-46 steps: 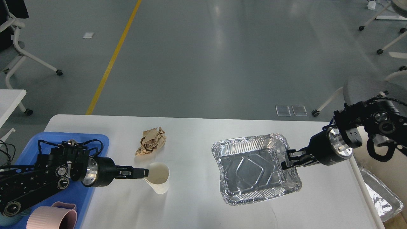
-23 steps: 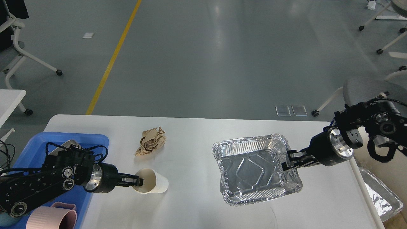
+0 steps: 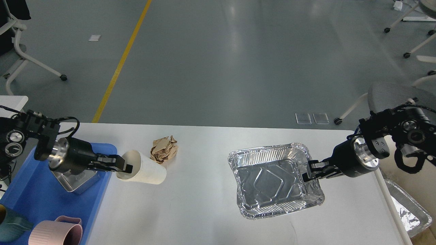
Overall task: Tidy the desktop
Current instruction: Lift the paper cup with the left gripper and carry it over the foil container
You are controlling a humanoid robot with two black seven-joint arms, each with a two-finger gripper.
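Left gripper [image 3: 120, 165] pinches the paper cup's [image 3: 144, 168] rim, right gripper [image 3: 307, 171] clamps the foil tray [image 3: 272, 182], over the matte white desktop [image 3: 201, 207].

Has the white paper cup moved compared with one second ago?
Yes. The white paper cup, gripped by the left gripper, went left, toward the blue plastic tray, and now lies tipped sideways.

At the lower left the frame edge cuts off the pink cup [image 3: 56, 233], the teal cup [image 3: 13, 224] and the blue tray [image 3: 41, 204], while at the lower right the desktop [image 3: 211, 217] hides part of a second foil pan [image 3: 407, 211].
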